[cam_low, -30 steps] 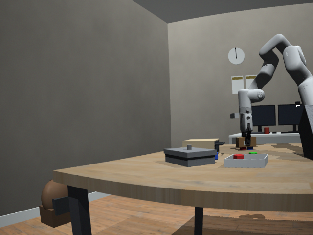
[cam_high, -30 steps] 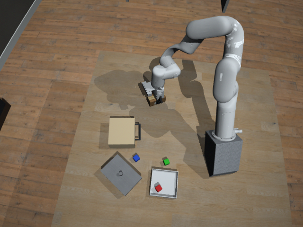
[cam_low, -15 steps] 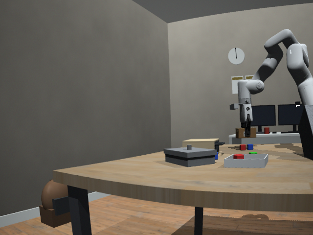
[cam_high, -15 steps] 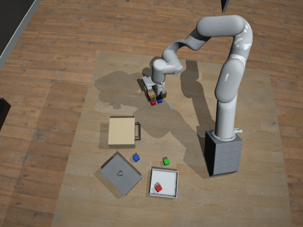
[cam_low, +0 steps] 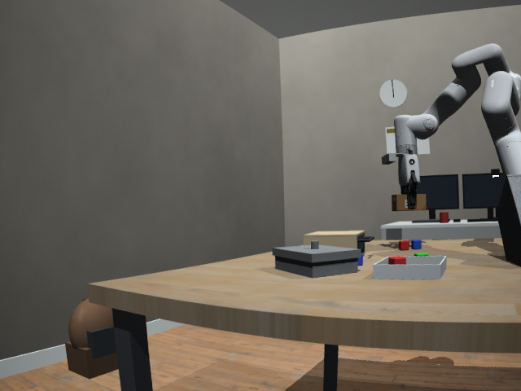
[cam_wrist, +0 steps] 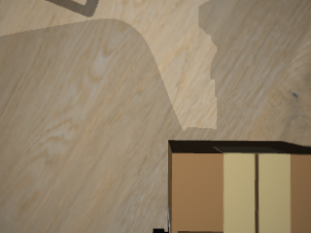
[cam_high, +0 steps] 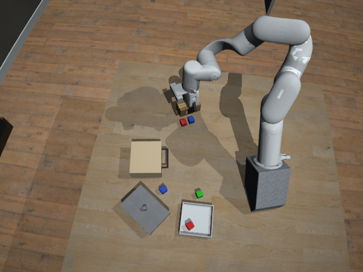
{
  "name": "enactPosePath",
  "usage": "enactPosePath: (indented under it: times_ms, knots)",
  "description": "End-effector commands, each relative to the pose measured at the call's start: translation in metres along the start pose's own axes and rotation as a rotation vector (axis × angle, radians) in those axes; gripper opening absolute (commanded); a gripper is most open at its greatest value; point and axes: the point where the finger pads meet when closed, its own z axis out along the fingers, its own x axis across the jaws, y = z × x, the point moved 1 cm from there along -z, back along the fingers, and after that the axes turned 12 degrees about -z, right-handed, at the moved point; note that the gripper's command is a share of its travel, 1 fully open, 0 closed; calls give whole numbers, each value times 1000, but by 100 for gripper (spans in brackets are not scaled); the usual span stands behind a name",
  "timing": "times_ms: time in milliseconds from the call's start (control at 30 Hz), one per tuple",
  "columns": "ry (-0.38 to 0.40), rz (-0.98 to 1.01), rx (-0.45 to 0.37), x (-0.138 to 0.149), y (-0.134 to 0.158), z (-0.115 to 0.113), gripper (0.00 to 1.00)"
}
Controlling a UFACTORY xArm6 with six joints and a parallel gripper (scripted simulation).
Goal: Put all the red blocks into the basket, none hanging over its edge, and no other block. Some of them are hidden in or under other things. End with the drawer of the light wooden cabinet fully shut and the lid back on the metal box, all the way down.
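Pincer (cam_low: 409,206) pinches a brown cardboard box with pale tape strip (cam_low: 400,202), held well above the table. Directly beneath lie a small red cube (cam_high: 183,122) and a small blue cube (cam_high: 191,119), touching. Judged step: uncovering hidden blocks. Next: set box aside, grasp red cube only, carry to the white square basket (cam_high: 211,220). No legible writing seen.

Single arm (cam_high: 279,96), elbow arched high, wrist vertical, gripper (cam_low: 410,202) pointing straight down and clamped on a raised cardboard box (cam_low: 400,202).
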Motion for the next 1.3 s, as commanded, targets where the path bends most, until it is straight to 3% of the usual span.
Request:
enactPosePath:
  times_ms: [0, 633, 733, 800, 900, 1100, 1267]
  knots:
    - [2, 1, 0, 1, 0, -13, 62]
    - [2, 30, 0, 5, -1, -27, 62]
    - [2, 177, 0, 28, -9, -29, 62]
    - [2, 177, 0, 28, -9, -29, 62]
    - [2, 440, 0, 68, -22, -32, 62]
    - [4, 776, 17, 143, -48, -28, 62]
    - [1, 1064, 5, 158, -53, -26, 62]
